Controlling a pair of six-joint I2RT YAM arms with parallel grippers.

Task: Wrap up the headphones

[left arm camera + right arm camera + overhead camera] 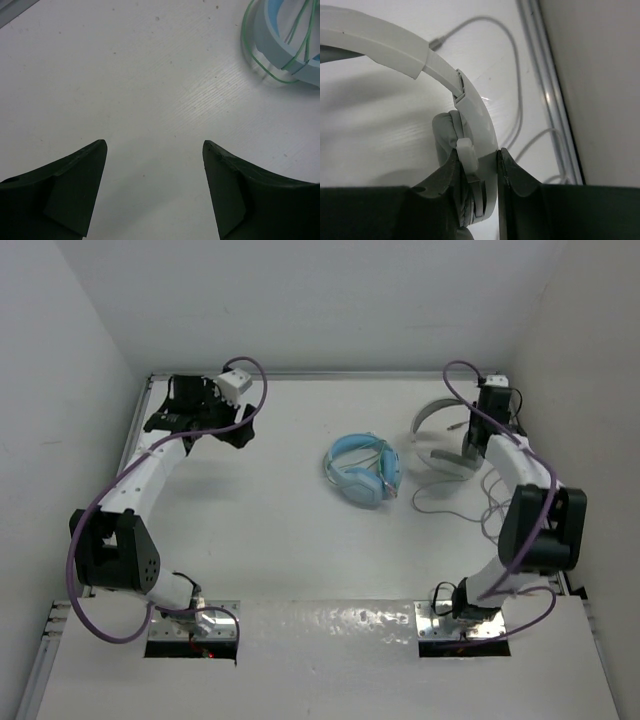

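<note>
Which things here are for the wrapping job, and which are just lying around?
For the job:
- white headphones, pinched at one ear cup
- their grey cable, lying loose
- right fingers, gripping the ear cup
- left fingers, open, holding nothing

Just lying about:
- blue headphones with a thin green cable
</note>
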